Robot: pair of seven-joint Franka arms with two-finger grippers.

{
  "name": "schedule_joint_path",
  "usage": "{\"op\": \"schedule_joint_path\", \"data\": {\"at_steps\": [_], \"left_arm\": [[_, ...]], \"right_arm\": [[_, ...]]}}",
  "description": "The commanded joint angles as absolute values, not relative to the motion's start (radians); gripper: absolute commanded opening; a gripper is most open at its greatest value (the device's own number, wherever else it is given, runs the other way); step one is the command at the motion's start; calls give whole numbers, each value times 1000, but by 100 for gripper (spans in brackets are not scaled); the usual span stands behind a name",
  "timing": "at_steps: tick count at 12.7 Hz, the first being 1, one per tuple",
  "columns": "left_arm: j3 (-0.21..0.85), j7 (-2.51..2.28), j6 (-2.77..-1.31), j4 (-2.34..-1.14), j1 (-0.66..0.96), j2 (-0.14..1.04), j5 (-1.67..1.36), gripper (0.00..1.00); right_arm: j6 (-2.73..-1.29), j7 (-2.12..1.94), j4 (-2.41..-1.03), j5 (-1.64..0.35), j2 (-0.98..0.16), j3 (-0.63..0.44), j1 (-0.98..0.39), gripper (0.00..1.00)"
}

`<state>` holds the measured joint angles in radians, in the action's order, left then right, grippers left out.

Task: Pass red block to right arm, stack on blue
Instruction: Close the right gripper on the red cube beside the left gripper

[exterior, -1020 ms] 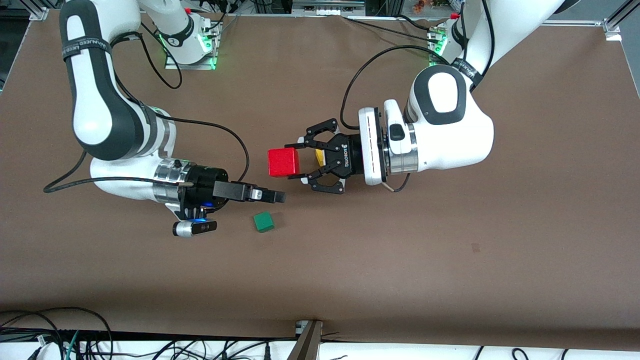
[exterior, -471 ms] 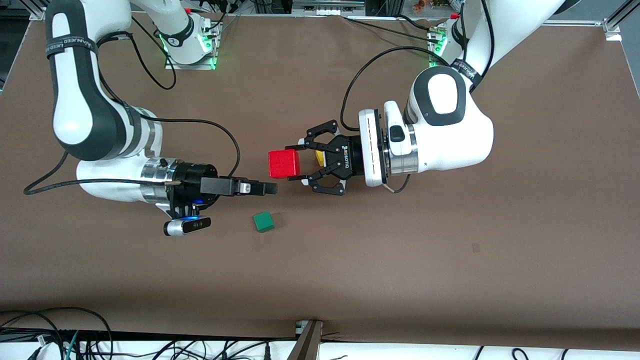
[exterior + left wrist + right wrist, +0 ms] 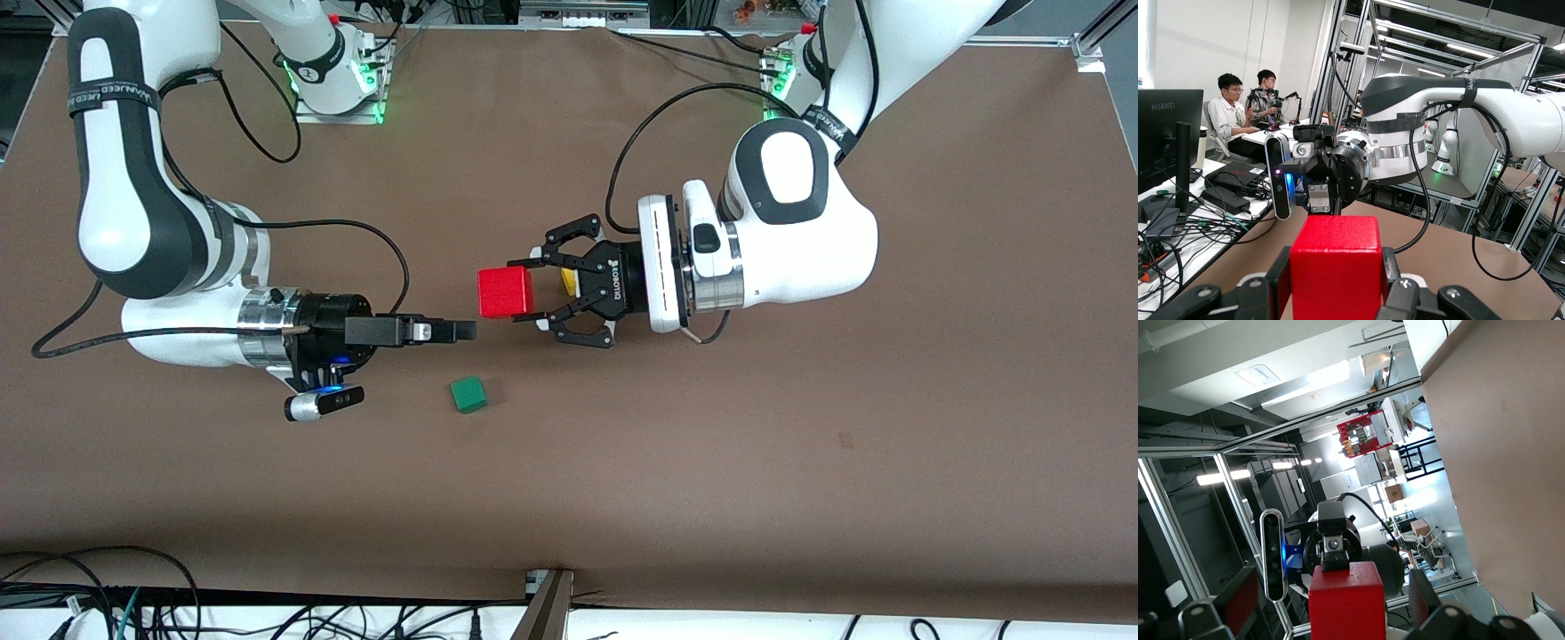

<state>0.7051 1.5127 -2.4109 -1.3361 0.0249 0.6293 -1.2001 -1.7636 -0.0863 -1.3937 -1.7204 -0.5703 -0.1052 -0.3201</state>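
The red block [image 3: 502,292] hangs above the middle of the table, with my left gripper [image 3: 523,290] shut on it. In the left wrist view the block [image 3: 1335,267] sits squeezed between both black pads [image 3: 1277,283]. My right gripper [image 3: 467,331] is open and holds nothing. Its tips stop just short of the block, toward the right arm's end of the table. The same gripper [image 3: 1319,193] faces the block in the left wrist view. Seen from the right wrist, the block [image 3: 1346,600] lies between wide-set jaws, neither touching it. The blue block is out of view.
A green cube [image 3: 468,394] lies on the table, nearer the front camera than both grippers. A small yellow piece [image 3: 567,281] shows by the left gripper's finger links. Black cables [image 3: 391,244] trail across the table from both wrists.
My right gripper has drawn back toward its own end of the table, from beside the red block to just short of it. The left arm and the block have not moved.
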Motion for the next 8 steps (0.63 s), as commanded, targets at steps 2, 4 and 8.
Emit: {"op": "schedule_joint_path", "data": {"at_steps": [2, 4, 8], "left_arm": [[701, 1532, -2421, -1305, 40, 643, -1235, 0], [701, 1532, -2421, -1305, 40, 644, -1235, 0], [701, 1531, -2421, -1304, 41, 644, -1235, 0]], "right_arm": [[-1758, -71, -1413, -1692, -557, -98, -325, 100], [-1766, -71, -1413, -1693, -557, -98, -334, 100], [-1808, -71, -1413, -1694, -554, -94, -353, 100]]}}
